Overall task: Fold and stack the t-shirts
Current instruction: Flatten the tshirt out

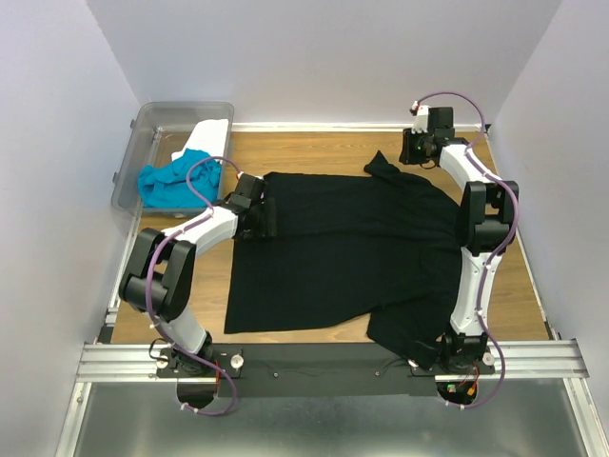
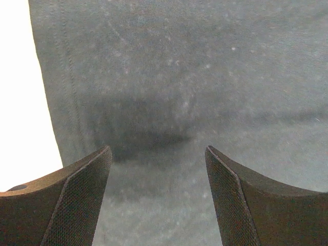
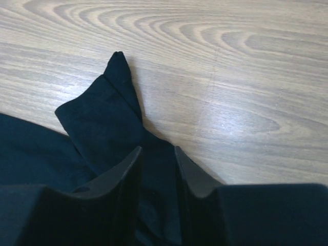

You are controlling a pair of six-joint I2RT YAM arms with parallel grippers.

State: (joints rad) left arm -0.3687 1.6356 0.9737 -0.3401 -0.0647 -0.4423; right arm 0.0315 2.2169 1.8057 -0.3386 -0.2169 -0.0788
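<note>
Two grippers seen parted: left gripper held wide over black t-shirt, likely for flattening; right gripper slightly apart above sleeve, nothing clamped

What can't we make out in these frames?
- Whether the right gripper pinches the black t-shirt sleeve: right wrist view, black on black.
- The white t-shirt's shape in the clear bin: top view, too small.
- Anything left of the shirt's edge: left wrist view, blown out white.
- The shirt's right edge: top view, right arm covers it.
</note>
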